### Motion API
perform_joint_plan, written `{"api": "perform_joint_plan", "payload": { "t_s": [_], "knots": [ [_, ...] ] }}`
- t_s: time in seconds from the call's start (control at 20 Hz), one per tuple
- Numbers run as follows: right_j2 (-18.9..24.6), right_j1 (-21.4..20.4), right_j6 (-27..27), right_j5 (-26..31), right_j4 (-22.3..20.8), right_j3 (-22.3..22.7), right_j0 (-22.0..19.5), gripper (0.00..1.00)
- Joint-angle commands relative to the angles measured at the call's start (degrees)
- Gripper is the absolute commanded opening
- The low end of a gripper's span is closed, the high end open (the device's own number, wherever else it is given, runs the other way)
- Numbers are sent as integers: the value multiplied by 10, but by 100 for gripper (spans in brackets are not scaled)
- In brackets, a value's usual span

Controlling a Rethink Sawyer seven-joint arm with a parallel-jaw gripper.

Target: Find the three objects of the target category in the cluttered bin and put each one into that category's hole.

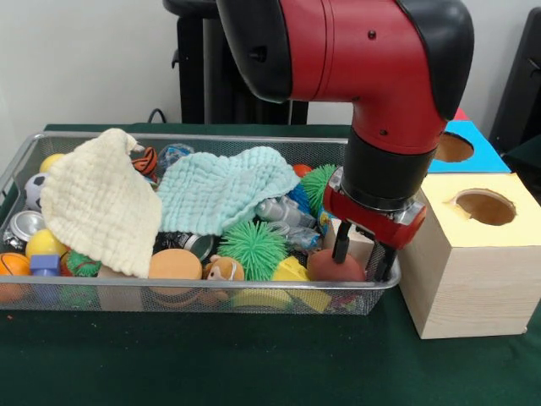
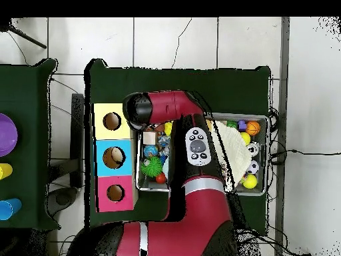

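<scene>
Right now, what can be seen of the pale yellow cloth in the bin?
The pale yellow cloth is a soft, crinkle-textured fabric, unfolded and draped loosely over the toys at one end of the wire bin. One corner peaks upward; its lower edge hangs toward the bin's front wall. It rests on balls and abuts the light blue cloth. The end effector is well away from it.

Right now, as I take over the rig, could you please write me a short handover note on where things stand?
Gripper: down in the mesh bin at the end nearest the boxes, fingers open astride a reddish-brown rounded object; not visibly closed on it.
Bin: still cluttered with balls, spiky green toys and cans, partly under a cream cloth and a light blue cloth.
Boxes: yellow box, blue box and pink box stand beside the bin; nothing visible in their holes.
Left: the grasp, and every drop.
</scene>
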Motion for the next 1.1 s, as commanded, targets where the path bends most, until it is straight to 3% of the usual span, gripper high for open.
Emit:
{"api": "perform_joint_plan", "payload": {
  "t_s": [0.05,0.5,0.85,0.9,1.1],
  "knots": [
    [-10,40,50,-31,12,24,-17,100],
    [-27,18,66,-38,25,56,-15,100],
    [-56,23,87,-55,26,63,-1,100],
    [-60,25,83,-58,28,62,2,0],
    [-74,31,77,-36,21,46,13,0]
  ]
}}
